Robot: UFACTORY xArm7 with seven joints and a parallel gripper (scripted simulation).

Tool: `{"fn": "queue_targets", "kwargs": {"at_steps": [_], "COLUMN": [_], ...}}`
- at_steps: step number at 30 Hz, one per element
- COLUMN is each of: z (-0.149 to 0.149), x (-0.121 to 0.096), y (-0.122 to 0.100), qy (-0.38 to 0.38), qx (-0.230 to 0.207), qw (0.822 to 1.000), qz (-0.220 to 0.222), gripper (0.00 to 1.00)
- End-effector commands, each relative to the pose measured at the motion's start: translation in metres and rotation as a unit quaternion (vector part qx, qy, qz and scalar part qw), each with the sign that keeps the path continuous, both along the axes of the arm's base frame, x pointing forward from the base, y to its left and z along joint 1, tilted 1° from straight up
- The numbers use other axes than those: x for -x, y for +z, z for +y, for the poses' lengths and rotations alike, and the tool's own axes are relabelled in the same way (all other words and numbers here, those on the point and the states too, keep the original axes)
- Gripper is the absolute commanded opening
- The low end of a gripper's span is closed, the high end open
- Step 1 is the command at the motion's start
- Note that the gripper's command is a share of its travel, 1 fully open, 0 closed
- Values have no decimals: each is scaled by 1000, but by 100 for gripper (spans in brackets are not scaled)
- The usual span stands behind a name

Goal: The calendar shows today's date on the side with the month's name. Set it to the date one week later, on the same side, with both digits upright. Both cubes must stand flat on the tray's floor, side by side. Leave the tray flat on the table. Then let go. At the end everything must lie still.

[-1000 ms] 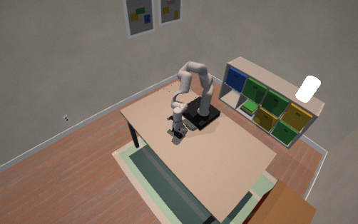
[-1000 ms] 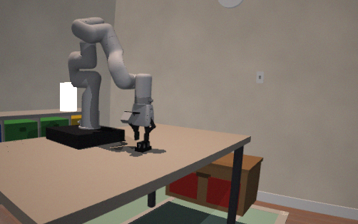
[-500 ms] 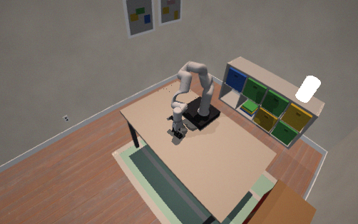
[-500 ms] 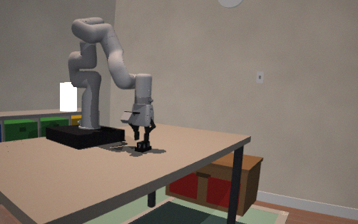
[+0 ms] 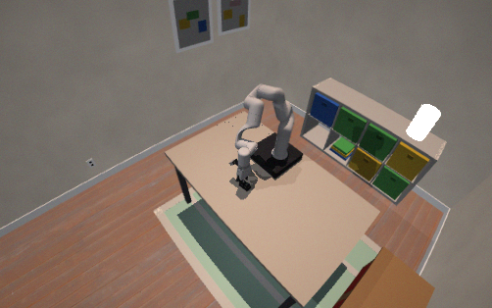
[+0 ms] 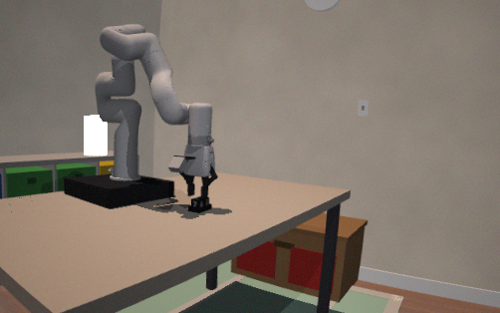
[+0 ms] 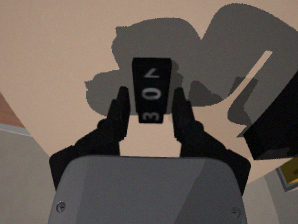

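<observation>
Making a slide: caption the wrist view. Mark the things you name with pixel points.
The gripper [image 5: 243, 178] [image 6: 198, 193] [image 7: 151, 98], fingers apart, points at the dark calendar [image 5: 245, 186] [image 6: 200, 204] [image 7: 151, 106] showing light digits.

no visible change between the earlier pictures and now
</observation>
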State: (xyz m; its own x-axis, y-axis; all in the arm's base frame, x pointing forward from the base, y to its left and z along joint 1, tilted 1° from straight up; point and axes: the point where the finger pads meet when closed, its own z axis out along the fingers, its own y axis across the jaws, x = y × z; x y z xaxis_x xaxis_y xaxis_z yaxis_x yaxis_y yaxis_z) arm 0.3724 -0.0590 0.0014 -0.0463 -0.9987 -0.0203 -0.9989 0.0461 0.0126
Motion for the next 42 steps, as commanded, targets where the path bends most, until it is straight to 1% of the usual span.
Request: {"fn": "queue_targets", "kwargs": {"at_steps": [1, 8, 17, 26, 42], "z": [0, 0, 0, 0, 0], "x": [-1, -1, -1, -1, -1], "y": [1, -3, -17, -26, -27], "qy": [0, 0, 0, 0, 0], "qx": [1, 1, 1, 1, 1], "qw": [1000, 1000, 1000, 1000, 1000], "qz": [-1, -1, -1, -1, -1], "gripper": [49, 49, 49, 49, 49]}}
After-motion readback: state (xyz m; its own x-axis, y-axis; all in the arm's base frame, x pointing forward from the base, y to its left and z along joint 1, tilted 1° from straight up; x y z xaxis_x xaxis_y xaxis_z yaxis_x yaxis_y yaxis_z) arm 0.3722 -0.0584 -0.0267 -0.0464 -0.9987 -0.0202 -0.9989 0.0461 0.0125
